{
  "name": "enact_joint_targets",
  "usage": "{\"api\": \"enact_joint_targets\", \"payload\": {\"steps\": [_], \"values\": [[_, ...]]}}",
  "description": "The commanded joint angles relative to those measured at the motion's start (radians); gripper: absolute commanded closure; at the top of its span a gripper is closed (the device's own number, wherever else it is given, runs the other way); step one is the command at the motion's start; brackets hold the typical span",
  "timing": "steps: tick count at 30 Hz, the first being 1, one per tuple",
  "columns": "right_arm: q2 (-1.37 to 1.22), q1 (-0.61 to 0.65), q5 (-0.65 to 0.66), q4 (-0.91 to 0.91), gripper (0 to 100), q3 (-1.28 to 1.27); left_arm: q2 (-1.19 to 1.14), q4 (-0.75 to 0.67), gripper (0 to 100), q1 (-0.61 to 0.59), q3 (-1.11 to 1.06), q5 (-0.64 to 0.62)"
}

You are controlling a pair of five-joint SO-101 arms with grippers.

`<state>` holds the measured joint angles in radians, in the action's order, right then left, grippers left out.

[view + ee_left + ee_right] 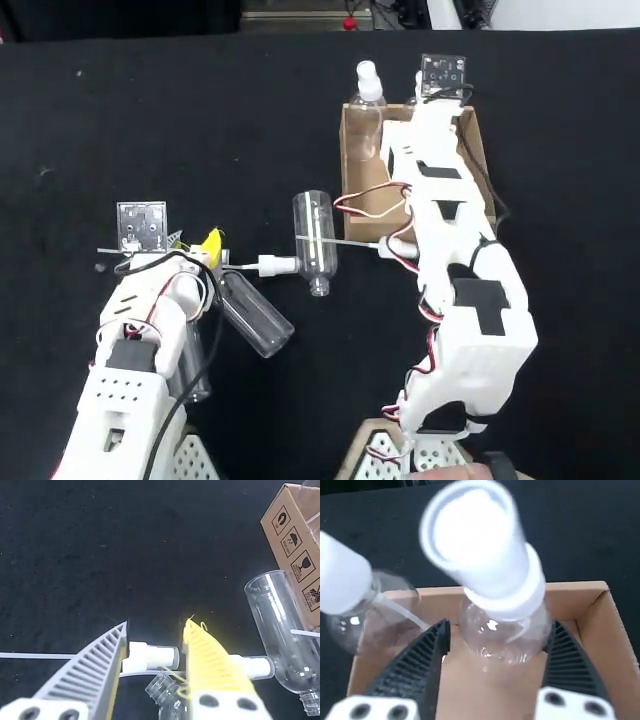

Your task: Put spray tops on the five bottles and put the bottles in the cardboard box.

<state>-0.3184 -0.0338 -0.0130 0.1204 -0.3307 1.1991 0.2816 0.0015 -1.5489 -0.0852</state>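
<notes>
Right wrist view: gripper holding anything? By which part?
Nothing gripped, as far as it shows. The jaws of the right gripper flank the body of a capped bottle standing in the cardboard box, with a gap beside one jaw.

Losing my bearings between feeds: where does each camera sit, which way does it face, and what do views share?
High view: fixed above the table, looking down; left arm lower left, right arm over the cardboard box.
Left wrist view: on the left arm, looking along the open left gripper at a spray top between its fingers.
Right wrist view: on the right arm, looking past the open right gripper at a capped bottle in the box.
Shared: high and left wrist views show the uncapped bottle beside the box.
</notes>
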Motion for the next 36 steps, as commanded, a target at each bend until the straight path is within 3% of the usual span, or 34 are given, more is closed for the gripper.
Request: {"api": "enact_joint_targets", "payload": {"steps": [1,28,36], "values": [[0.015,0.018,0.002,0.003,73.7,0.064,0.011,-0.025,82,0.007,0.002,0.009],[0.13,-0.017,0.002,0.04,73.4,0.033,0.011,-0.025,82,0.007,0.002,0.009],[0.193,-0.021,-0.003,0.129,73.4,0.03,0.011,-0.025,82,0.007,0.002,0.009]]}}
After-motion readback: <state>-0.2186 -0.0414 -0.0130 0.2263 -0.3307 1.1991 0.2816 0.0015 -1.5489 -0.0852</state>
